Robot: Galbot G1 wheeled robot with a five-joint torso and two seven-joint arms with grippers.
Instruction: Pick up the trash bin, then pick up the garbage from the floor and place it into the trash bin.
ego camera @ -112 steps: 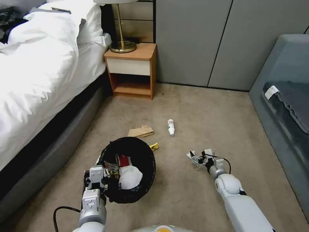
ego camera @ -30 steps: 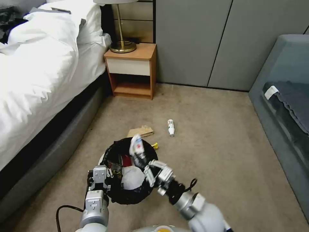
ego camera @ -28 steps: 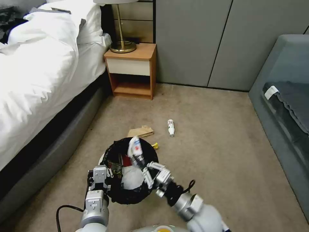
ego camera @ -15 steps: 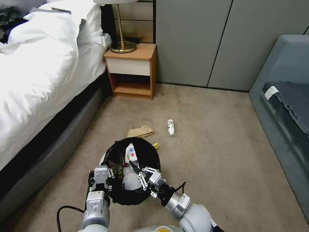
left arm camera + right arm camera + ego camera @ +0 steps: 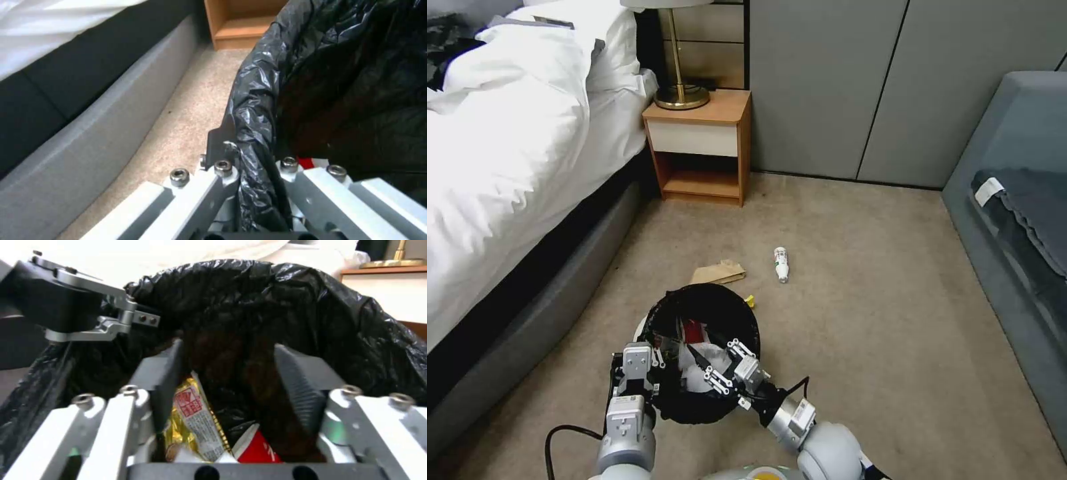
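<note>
Nearest, low in the head view: left tool (image 5: 657,373) clamps the near-left rim of the trash bin (image 5: 657,313), fingers closed on rim and black bag liner (image 5: 256,110); the left wrist view shows one finger outside the liner and one inside. Bin is tipped, mouth facing up and toward the robot, white wall showing at its left edge.

Right tool (image 5: 720,363) sits at the bin's mouth on the near-right side, reaching in over the rim. Jaws apart, nothing between them; the right wrist view looks at a shallow angle between the two fingers (image 5: 302,386) into the bin.

Inside the bin: crumpled white tissue (image 5: 699,377), a red-and-white carton (image 5: 695,330), a gold-and-red wrapper (image 5: 191,420) beside it. A white bottle cannot be made out inside.

Just beyond the bin's far-right rim, a yellow wrapper (image 5: 750,301) lies on the carpet, partly hidden by the bin. Farther, a flattened brown paper bag (image 5: 718,271); to its right and apart, a small plastic bottle (image 5: 781,263) lying on its side.

Far: wooden nightstand (image 5: 700,143) with a brass lamp (image 5: 681,80) on top. Bed (image 5: 500,153) with white bedding along the left; grey sofa (image 5: 1014,220) at the right.
</note>
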